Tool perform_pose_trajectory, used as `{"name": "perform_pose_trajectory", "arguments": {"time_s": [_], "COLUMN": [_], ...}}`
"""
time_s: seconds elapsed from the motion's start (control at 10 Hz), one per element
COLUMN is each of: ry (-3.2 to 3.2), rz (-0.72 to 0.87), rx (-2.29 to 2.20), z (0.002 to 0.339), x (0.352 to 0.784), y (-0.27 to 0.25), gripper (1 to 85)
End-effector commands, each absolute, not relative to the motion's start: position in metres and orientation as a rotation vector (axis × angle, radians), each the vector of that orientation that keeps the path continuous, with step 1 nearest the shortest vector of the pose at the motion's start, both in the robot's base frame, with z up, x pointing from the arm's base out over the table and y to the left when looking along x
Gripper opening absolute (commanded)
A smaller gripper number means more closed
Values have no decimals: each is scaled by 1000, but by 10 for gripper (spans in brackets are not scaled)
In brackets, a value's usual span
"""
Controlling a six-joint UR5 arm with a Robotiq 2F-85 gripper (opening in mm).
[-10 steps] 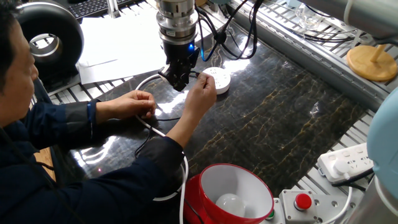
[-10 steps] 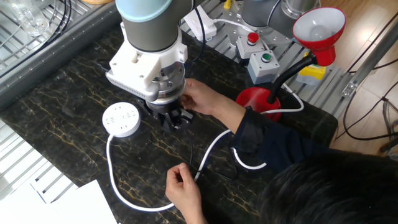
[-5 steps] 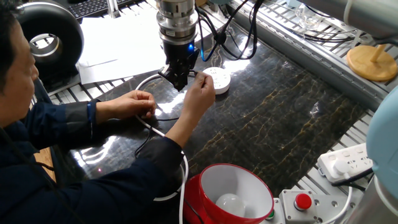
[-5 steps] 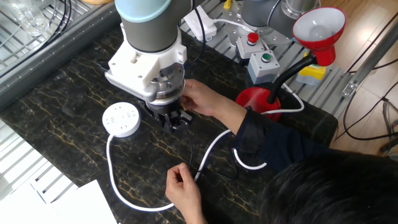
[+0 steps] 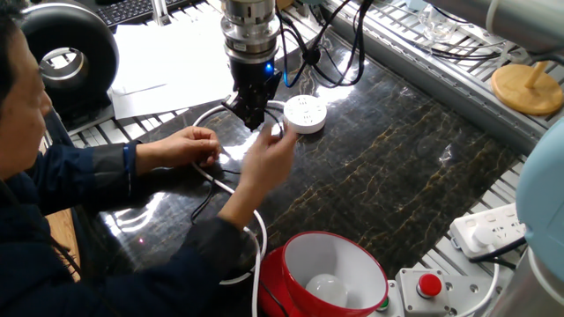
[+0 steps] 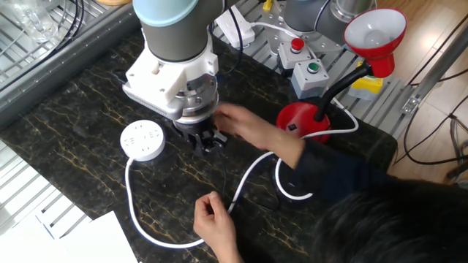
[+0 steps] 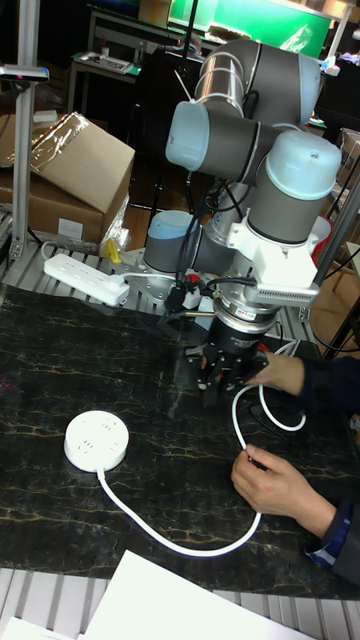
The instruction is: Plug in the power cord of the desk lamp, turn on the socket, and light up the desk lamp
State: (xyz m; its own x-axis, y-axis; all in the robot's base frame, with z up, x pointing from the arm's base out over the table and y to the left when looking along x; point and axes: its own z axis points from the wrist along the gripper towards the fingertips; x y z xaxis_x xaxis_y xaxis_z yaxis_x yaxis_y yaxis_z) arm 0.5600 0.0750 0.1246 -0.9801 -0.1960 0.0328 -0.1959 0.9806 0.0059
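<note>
My gripper (image 5: 253,113) (image 6: 206,141) (image 7: 224,380) hangs well above the dark table, its fingers close together on a small black piece that looks like the plug of the power cord. The thin black cord (image 6: 238,193) trails toward a person's hand. The round white socket (image 5: 306,113) (image 6: 142,139) (image 7: 96,441) lies a short way beside the gripper, its thick white cable (image 6: 139,219) looping across the table. The red desk lamp stands with its base (image 6: 301,119) behind and its shade (image 6: 375,29) (image 5: 330,273) raised; the bulb looks unlit.
A person's two hands are close by: one (image 6: 252,130) right next to the gripper, the other (image 6: 216,218) holding cables nearer the front edge. A white power strip (image 5: 489,229) (image 7: 85,278), button boxes (image 6: 307,69) and paper sheets (image 5: 167,62) sit around the table's edges.
The person's hand that was at the gripper's fingertips has pulled back from them, blurred in motion. The gripper and socket have stayed put.
</note>
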Motion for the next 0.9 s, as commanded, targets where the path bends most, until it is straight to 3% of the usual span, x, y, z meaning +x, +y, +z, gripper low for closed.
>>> {"name": "perform_pose_trajectory", "arguments": {"time_s": [0.0, 0.2, 0.5, 0.8], "ry": [-3048, -3014, -2940, -2979], "rz": [86, 263, 303, 167], "rx": [545, 847, 1034, 945], "z": [127, 119, 121, 124], "x": [566, 587, 586, 576], "y": [41, 5, -1, 31], "gripper": [10, 10, 10, 10]}}
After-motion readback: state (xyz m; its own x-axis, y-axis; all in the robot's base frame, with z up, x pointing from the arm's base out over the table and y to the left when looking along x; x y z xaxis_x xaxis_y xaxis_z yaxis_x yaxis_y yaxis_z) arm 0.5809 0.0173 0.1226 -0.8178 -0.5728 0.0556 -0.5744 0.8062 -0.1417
